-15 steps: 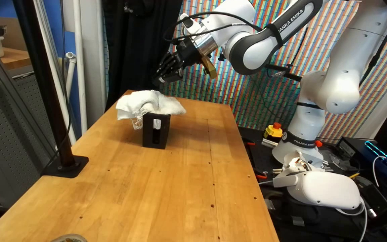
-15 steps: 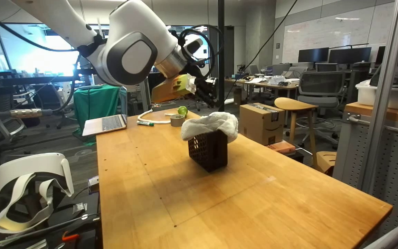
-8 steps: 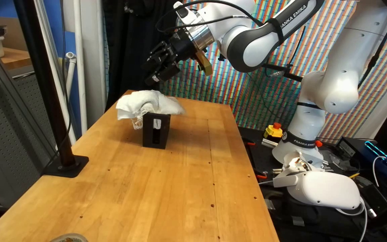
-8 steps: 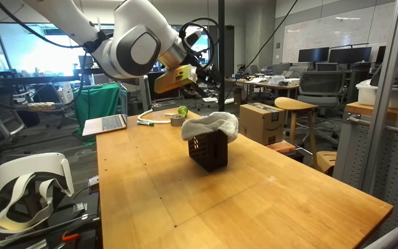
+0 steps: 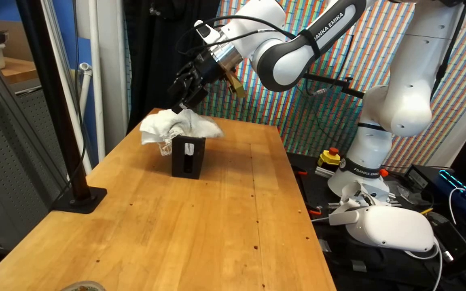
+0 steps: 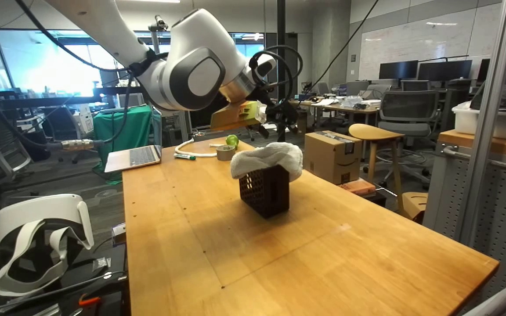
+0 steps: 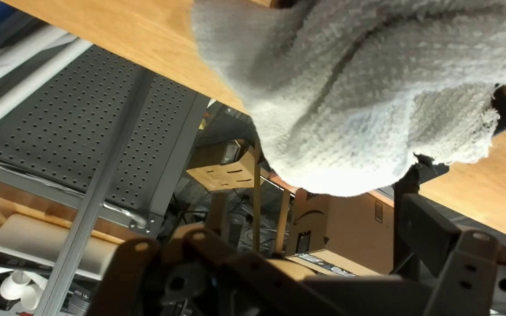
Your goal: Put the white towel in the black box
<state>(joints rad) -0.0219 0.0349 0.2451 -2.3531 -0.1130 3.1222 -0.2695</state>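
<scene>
The white towel [image 5: 182,123] lies bunched over the top of the black box [image 5: 187,157], its folds overhanging the rim and a stringy edge dangling on one side. How much cloth is inside is hidden, though a white patch shows through the box's slot. In an exterior view the towel [image 6: 268,159] covers the opening of the upright, lattice-sided black box [image 6: 265,193]. My gripper [image 6: 280,128] is just above and behind the towel, fingers spread with nothing between them. Creased towel [image 7: 358,109] fills the upper part of the wrist view, apart from the fingers.
A black pole [image 5: 54,101] rises from a base plate on the wooden table [image 5: 225,226]. At the table's far end are a tape roll [image 6: 225,152], a green round object [image 6: 232,140], a marker [image 6: 185,156] and a laptop [image 6: 134,158]. A cardboard box [image 6: 334,158] stands beyond the edge.
My gripper's fingers have spread apart. The arm has shifted toward the pole side and, in the last half second, come down nearer the towel. Towel and box have stayed put.
</scene>
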